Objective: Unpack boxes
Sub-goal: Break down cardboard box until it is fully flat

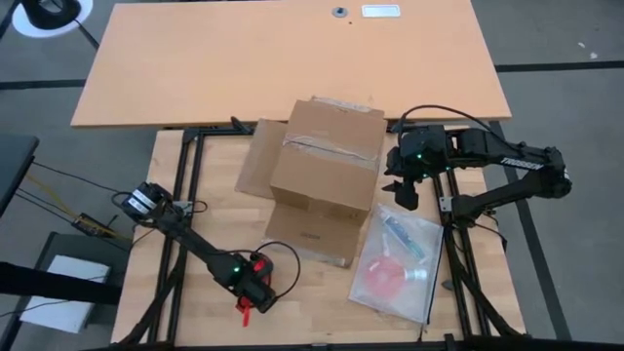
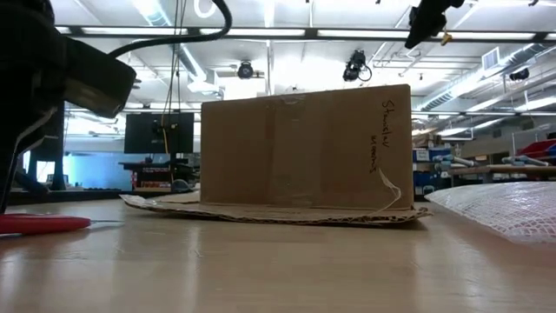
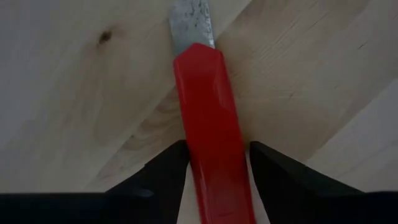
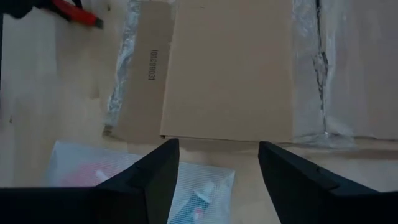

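A: How is the scene lit?

B: Even, soft light is cast from above; long ceiling strip lights point(image 2: 261, 33) are seen glaring white in the low view. Only faint shadows are thrown on the table point(image 1: 210, 292) in the high view.

A: And the sharpness?

B: The near table surface in the low view is blurred, as is the dark arm at its left edge. In the left wrist view the red knife handle point(image 3: 211, 130) is rendered softly. In the right wrist view, glare is caught on the tape strips point(image 4: 127, 56) of the carton point(image 4: 230, 68).
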Robot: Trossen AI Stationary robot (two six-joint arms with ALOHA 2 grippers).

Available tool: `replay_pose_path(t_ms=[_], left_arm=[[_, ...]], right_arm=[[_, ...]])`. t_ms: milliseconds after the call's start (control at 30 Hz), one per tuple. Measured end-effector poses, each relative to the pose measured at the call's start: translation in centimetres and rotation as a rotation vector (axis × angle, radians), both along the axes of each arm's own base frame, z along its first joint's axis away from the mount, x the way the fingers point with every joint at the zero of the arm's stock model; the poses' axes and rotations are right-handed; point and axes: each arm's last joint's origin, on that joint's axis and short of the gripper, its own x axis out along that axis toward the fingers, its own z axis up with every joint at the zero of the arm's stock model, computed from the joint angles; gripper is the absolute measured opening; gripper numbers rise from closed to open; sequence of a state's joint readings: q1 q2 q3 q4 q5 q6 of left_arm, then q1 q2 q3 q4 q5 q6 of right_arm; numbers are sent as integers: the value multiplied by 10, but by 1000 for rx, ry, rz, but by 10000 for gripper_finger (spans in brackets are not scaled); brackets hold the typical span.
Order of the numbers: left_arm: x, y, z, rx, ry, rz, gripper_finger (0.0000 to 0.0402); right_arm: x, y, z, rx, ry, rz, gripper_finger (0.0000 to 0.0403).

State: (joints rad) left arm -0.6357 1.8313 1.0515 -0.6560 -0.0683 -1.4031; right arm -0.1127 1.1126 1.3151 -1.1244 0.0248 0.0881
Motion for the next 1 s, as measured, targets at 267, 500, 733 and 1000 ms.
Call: replay_pose_path(t_ms=[267, 500, 733, 1000], left_arm=[[0, 1, 0, 53, -19, -30, 159], [2, 0, 4, 57, -16, -30, 130], [13, -5, 21, 92, -50, -50, 133], [29, -18, 49, 27, -134, -102, 133]], right_arm=[[0, 0, 0, -92, 14, 96, 220], [0, -1, 0, -138, 22, 114, 217], [0, -1, 0, -136, 19, 111, 215], [0, -1, 0, -133, 17, 107, 214]])
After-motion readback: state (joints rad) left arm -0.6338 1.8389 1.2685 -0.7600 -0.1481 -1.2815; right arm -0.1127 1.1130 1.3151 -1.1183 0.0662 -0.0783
